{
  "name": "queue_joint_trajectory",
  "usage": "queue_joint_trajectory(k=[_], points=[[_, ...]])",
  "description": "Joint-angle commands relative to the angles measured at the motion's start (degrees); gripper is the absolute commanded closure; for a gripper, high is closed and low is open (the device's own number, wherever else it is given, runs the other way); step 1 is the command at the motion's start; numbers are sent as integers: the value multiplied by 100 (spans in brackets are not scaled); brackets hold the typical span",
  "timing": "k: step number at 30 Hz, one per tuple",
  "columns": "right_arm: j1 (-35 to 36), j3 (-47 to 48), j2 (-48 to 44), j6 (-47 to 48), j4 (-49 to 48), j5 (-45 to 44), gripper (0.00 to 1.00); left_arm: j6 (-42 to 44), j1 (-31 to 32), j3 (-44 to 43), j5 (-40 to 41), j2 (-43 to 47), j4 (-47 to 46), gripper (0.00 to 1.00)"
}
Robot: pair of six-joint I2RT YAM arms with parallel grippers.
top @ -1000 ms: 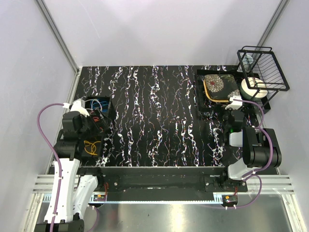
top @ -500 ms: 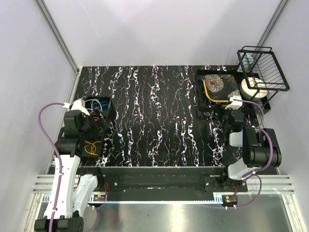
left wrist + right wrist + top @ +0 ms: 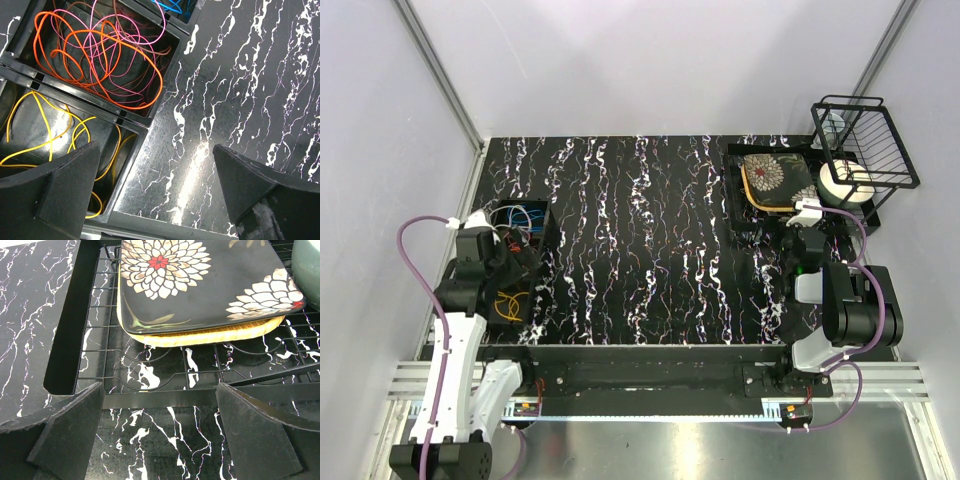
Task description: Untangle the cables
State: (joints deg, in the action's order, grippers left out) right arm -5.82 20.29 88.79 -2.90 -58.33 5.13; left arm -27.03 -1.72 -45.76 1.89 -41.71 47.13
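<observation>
The cables lie in a black divided bin [image 3: 150, 117] at the table's left edge. An orange cable [image 3: 150, 75] and a pink cable [image 3: 107, 37] are tangled together in the middle compartment. A yellow cable [image 3: 47, 142] sits in the nearer compartment, and a blue cable [image 3: 172, 6] in the farther one [image 3: 525, 216]. My left gripper [image 3: 157, 195] hangs open over the bin's right rim and the bare table, holding nothing; from above it [image 3: 516, 262] covers the middle compartment. My right gripper [image 3: 160, 440] is open and empty over the table, just before the dish rack's front bar.
A black wire dish rack [image 3: 150, 397] holds a dark floral plate [image 3: 200, 280] on a yellow one, at the back right [image 3: 775, 175]. A tall wire basket [image 3: 865, 140] and a white round object [image 3: 845, 180] stand beside it. A teal object [image 3: 307, 265] shows at the edge.
My left arm has shifted slightly toward the near left over the bin, covering more of the red-orange tangle. The right arm has not moved.
</observation>
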Motion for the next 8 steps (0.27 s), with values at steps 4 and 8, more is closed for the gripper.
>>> queue_joint_trajectory(k=[4, 8], points=[[-24, 150, 24, 52, -135, -12, 0, -13, 5, -241, 223, 93, -125, 1], [-15, 150, 24, 61, -135, -12, 0, -66, 13, -311, 417, 129, -38, 1]])
